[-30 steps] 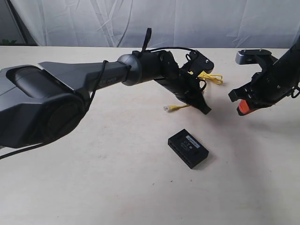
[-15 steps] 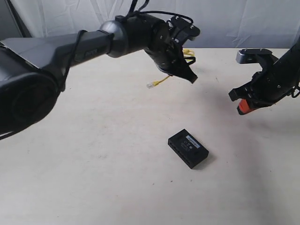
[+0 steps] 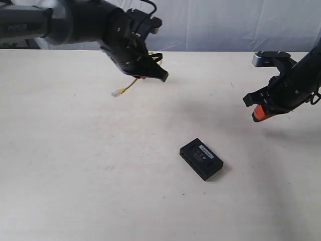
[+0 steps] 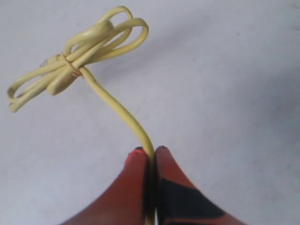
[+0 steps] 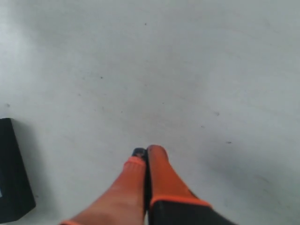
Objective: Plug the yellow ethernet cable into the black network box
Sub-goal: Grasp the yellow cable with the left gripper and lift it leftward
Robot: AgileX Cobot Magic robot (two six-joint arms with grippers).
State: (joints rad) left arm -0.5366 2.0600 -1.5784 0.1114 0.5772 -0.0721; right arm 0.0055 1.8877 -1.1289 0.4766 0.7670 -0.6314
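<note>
My left gripper (image 3: 153, 74) hangs above the table at the upper left, shut on the yellow ethernet cable (image 3: 129, 86), whose clear plug (image 3: 116, 93) dangles below it. In the left wrist view the cord runs out from between the red fingertips (image 4: 140, 161) of that gripper (image 4: 150, 152) to a tied, coiled bundle (image 4: 79, 56). The black network box (image 3: 201, 158) with its white label lies flat on the table at the middle, well apart from both grippers. My right gripper (image 3: 258, 113) hovers at the right, shut and empty (image 5: 146, 153); the box's edge (image 5: 11, 178) shows beside it.
The pale tabletop (image 3: 90, 175) stretches around the box. A white curtain (image 3: 225, 22) hangs behind the table's far edge.
My left arm has swung up and to the left, carrying the yellow cable away from the right side. The right gripper and the box have stayed put.
</note>
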